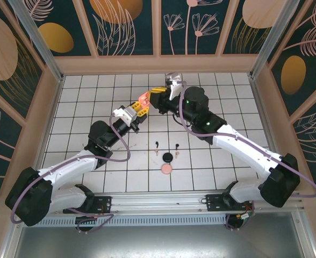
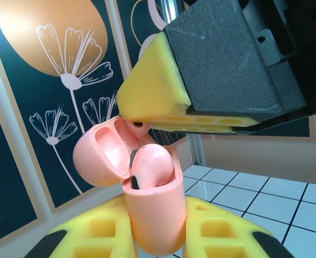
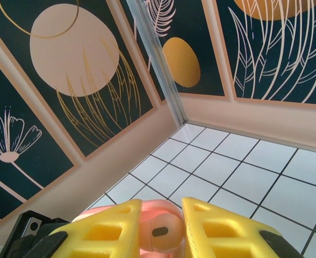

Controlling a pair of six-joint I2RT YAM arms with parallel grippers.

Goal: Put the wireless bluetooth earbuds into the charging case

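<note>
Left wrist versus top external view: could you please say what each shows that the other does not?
Left wrist: the open lid of the pink case, one pink bud seated inside. Top external: a black case, a peach case and loose black buds on the tiles. Shared: the pink case in the left end effector, the right end effector beside it.

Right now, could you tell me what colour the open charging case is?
Salmon pink all over; the charging case shows best in the left wrist view.
</note>
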